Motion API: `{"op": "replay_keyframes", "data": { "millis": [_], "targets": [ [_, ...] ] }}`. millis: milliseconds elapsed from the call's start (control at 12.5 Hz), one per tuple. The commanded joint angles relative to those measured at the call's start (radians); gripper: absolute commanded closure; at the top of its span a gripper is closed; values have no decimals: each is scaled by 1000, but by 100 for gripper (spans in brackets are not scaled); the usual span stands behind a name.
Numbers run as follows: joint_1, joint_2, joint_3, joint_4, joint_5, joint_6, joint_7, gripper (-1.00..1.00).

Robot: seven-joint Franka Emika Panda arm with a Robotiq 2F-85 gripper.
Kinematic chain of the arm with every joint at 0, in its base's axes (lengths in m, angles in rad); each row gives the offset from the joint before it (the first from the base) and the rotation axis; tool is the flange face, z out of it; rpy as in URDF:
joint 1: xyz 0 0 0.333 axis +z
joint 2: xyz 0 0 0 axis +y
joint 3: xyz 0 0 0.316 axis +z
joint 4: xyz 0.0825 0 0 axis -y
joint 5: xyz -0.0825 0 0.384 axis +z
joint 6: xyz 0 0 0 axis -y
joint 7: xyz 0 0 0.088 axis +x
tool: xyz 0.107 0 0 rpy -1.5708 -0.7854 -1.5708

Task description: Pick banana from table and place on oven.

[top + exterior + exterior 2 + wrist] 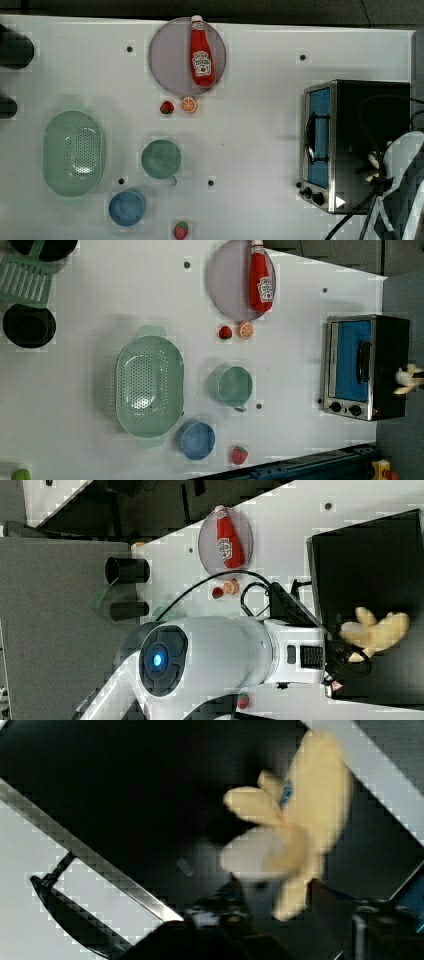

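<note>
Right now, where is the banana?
The banana is still above the oven's black top, near the right view's right edge, just beyond the gripper.

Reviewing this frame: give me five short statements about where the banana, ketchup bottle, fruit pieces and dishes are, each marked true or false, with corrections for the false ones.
1. The banana is still above the black top of the oven. True.
2. The ketchup bottle stands upright on the table. False: it lies on its side on the round grey plate.
3. The orange slice sits beside a strawberry, just off the plate's edge. True.
4. The green colander holds a strawberry. False: nothing lies in it; the second strawberry lies on the table near the blue bowl.
5. The oven door stands open. False: the blue-tinted door is shut.
</note>
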Motion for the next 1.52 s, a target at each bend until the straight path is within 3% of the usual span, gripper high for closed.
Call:
{"op": "replay_keyframes", "data": {
  "millis": [80,240,640,880,1200,1520],
  "targets": [
    [42,13,19,34,-3,34,-40,-57],
    [43,10,19,34,-3,28,-40,-100],
    [104,-85,99,88,-7,9,76,-100],
    [148,-208,173,88,-8,-211,289,-100],
    [173,-361,343,86,-9,-396,709,-100],
    [173,-435,501,84,-58,-398,778,-100]
  ]
}}
